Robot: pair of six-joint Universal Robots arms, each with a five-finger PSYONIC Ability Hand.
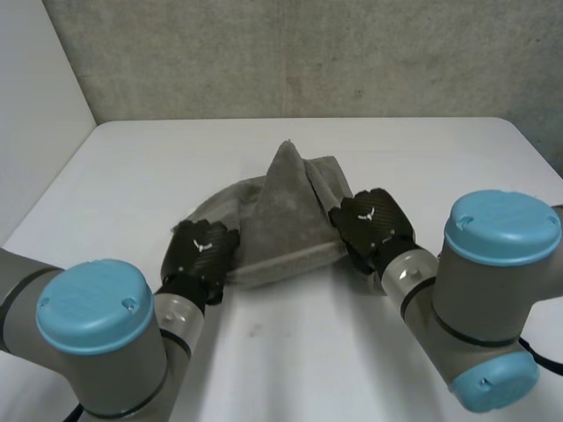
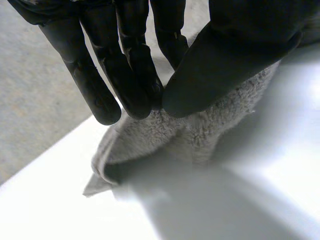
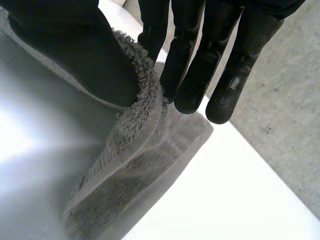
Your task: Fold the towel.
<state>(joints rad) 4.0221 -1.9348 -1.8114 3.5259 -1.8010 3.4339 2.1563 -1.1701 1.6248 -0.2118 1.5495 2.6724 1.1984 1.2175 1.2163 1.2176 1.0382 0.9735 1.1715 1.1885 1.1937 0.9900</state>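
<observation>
Grey fluffy towel (image 1: 286,220) sits bunched on the white tabletop (image 1: 123,176), between the two robot hands, with a pointy hump in its middle. The left robot hand (image 1: 201,255) pinches one end of the near edge between its fingers and thumb. The right robot hand (image 1: 369,220) pinches the other end the same way. I think the towel is still being spread out. Next, both should draw apart and pull that edge taut between them.

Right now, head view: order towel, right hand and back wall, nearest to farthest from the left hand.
1. The towel, pinched in the left hand.
2. The right hand, at the towel's other side.
3. The back wall, beyond the table.
</observation>
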